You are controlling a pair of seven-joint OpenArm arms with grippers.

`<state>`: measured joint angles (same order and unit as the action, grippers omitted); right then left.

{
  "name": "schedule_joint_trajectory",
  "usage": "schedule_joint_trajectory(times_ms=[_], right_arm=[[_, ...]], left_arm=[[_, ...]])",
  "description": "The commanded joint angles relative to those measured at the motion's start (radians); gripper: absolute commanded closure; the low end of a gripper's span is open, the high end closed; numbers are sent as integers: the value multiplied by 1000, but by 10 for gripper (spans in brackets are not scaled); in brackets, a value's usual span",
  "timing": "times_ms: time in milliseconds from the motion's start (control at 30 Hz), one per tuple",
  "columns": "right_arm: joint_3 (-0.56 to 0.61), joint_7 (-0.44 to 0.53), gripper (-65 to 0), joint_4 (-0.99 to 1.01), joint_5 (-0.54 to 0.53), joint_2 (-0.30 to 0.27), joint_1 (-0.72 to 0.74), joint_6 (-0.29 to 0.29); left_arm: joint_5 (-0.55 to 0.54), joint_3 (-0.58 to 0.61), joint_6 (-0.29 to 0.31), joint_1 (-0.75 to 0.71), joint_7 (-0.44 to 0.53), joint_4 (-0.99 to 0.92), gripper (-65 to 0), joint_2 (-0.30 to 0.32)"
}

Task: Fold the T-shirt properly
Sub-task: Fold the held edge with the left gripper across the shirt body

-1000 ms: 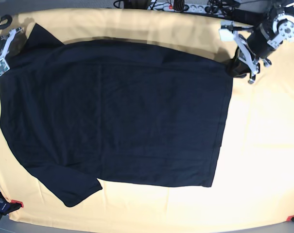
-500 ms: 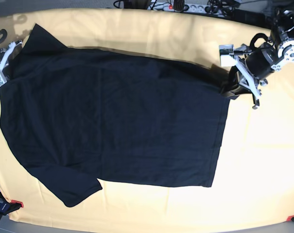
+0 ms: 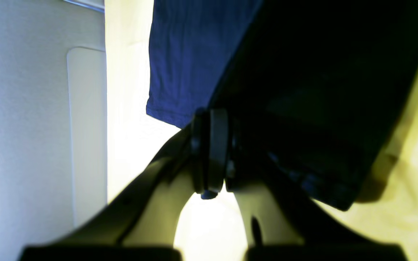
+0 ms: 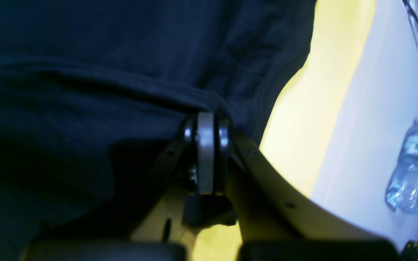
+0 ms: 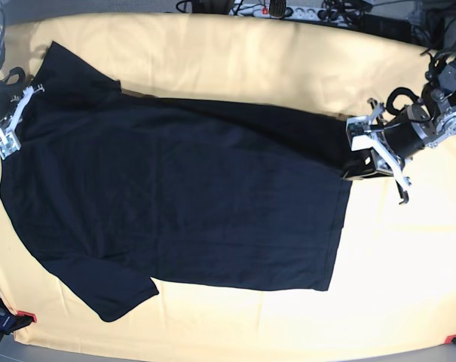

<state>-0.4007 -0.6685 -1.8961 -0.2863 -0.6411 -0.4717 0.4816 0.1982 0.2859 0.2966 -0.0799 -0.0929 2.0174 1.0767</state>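
Room: little is shown. A pale floor or wall (image 3: 31,127) is seen past the table edge in both wrist views; a power strip and cables (image 5: 288,10) lie along the far edge in the base view. A clear plastic water bottle (image 4: 414,166) with a green cap lies off the table.

Surface: a table covered by a pale yellow cloth (image 5: 288,53), flat and matte, with wide bare margins. Enough grip is judged to be given for the garment to drag rather than slide.

T-shirt (image 5: 182,196): black, short-sleeved, laid flat across most of the cloth, collar end toward the base view's left, hem toward its right. The far edge is raised at both ends and sags between them; the near sleeve and near hem rest on the cloth. It is judged light, soft and limp, not fragile or slippery; any unsupported span is expected to droop and crease. Hold is best taken at seamed edges, as at the hem corner and shoulder, where doubled fabric is less likely to slip out.

Left gripper (image 5: 372,154): clenched on the far hem corner, fabric pinched between the pads and hanging over them in the wrist view.

Right gripper (image 5: 10,124): clenched on a fold of fabric at the far shoulder.
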Motion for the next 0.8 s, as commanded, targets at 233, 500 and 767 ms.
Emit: schedule_joint_trajectory(times_ms=[233, 500, 767], right_arm=[[-10, 23, 0, 69, -48, -29, 93, 24], [29, 23, 0, 180, -62, -30, 174, 52], [36, 56, 0, 191, -57, -32, 190, 68]], left_arm=[[-55, 31, 27, 122, 52, -76, 0, -28], [-24, 267, 26, 296, 51, -211, 0, -93], [-7, 325, 14, 378, 41, -242, 0, -121]])
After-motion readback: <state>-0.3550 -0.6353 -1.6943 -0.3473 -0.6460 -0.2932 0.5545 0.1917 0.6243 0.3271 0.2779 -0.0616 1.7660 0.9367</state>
